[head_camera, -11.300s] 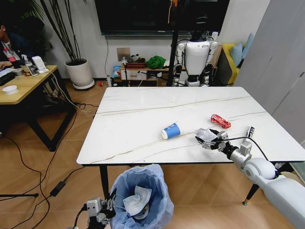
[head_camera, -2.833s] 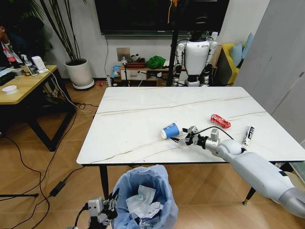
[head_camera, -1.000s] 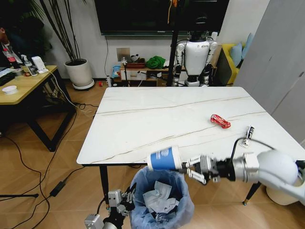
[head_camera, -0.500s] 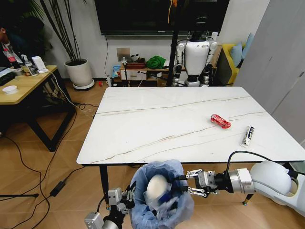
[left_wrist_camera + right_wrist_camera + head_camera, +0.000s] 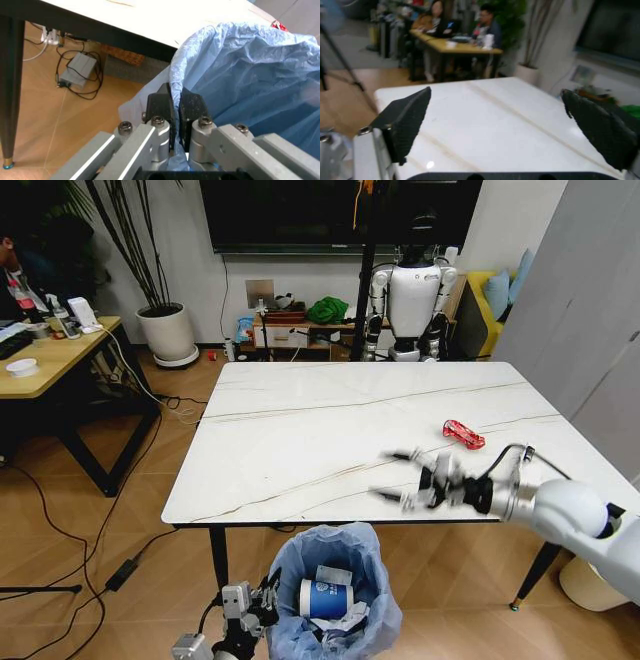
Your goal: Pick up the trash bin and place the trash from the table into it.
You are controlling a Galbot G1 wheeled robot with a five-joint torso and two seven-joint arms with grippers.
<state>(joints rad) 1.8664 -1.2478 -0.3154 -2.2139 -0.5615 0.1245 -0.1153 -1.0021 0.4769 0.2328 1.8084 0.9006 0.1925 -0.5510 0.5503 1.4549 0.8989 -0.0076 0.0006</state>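
Observation:
The trash bin (image 5: 372,608), lined with a frilly light-blue bag, hangs below the table's (image 5: 300,430) front edge. A blue-and-white paper cup (image 5: 324,598) lies in it on crumpled white trash. My left gripper (image 5: 266,590) is shut on the bin's bag rim (image 5: 176,75); in the left wrist view its fingers (image 5: 161,107) pinch the plastic. My right gripper (image 5: 380,474) hovers open over the table's front edge, its fingers (image 5: 406,117) spread wide with nothing between them. A red wrapper (image 5: 463,434) and a black-and-white sachet (image 5: 526,451) lie on the table's right side.
A black table leg (image 5: 217,565) stands just left of the bin. A light wooden desk (image 5: 50,360) and floor cables are to the left. A potted plant (image 5: 165,330) and a white humanoid robot (image 5: 413,295) stand behind the table, a cream-white bin (image 5: 580,582) at right.
The cup has left my right gripper and now lies in the bin. My right gripper has risen from beside the bin to over the table's front edge, open.

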